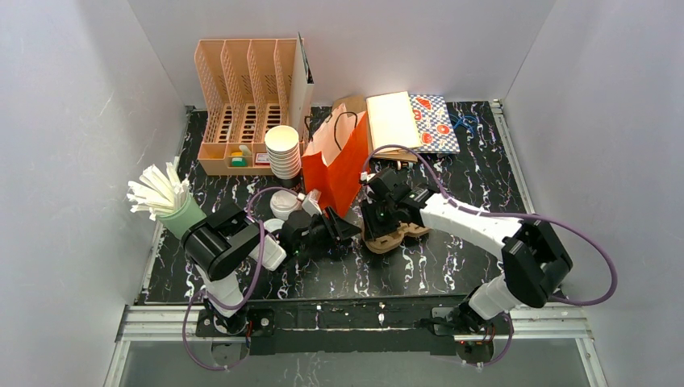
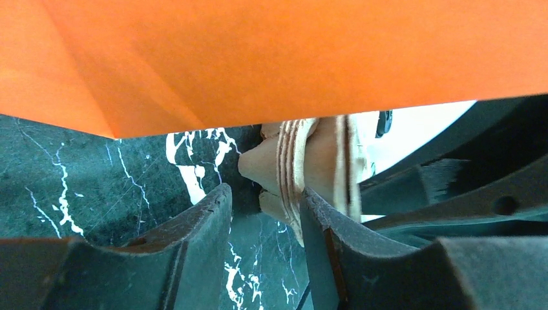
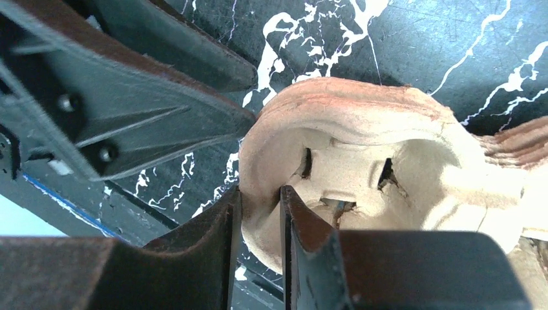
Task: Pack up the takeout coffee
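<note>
Now the right fingers (image 3: 229,216) are clamped on the wall of the cardboard cup tray (image 3: 362,123), near the middle of the worktop (image 1: 460,262). The left fingers (image 2: 213,210) stand apart at the same end, close under the orange bag (image 2: 258,58). I would close them only once the rim lies between them, and hold the tray level. A white-lidded coffee cup (image 1: 284,201), I believe, stands more toward the left edge.

The black white-veined marble-look bench (image 1: 435,266) shows a smooth, faintly glossy face. The orange paper bag (image 2: 271,51) looks matt and smooth. The tan moulded-pulp cup carrier (image 3: 362,129) is rough, fibrous and layered at its edges. The black plastic fingers (image 3: 200,252) appear matt, finely grained.
</note>
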Controlling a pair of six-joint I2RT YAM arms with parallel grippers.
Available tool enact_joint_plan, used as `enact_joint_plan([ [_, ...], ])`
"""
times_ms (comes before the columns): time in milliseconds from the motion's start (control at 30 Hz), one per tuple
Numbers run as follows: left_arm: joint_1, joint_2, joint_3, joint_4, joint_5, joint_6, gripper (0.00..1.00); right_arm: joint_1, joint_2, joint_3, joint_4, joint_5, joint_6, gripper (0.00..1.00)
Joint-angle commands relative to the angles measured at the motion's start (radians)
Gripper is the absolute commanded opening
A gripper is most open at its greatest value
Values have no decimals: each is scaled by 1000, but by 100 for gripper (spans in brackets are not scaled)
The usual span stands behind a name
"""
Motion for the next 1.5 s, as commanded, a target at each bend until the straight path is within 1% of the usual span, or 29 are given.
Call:
enact_joint_plan([
  [0,5,17,6,0,-11,37,40,4,-75,29,-6,-6,-6,25],
  [200,5,8,-4,0,-6,36,40,4,-96,33,-23,17,-9,29],
  [467,5,-106,-29,0,-1,29,41,4,-81,20,-3,-10,-11,30],
  [667,4,-143,-31,1,14,13,47,4,-91,14,5,-9,-13,30],
  [767,4,-146,-28,0,15,10,49,4,-89,15,5,-11,-14,30],
  [1100,4,-113,0,0,24,7,48,4,-85,19,6,-30,-13,30],
  [1467,5,-85,26,0,36,7,50,3,-85,18,17,-65,-13,29],
])
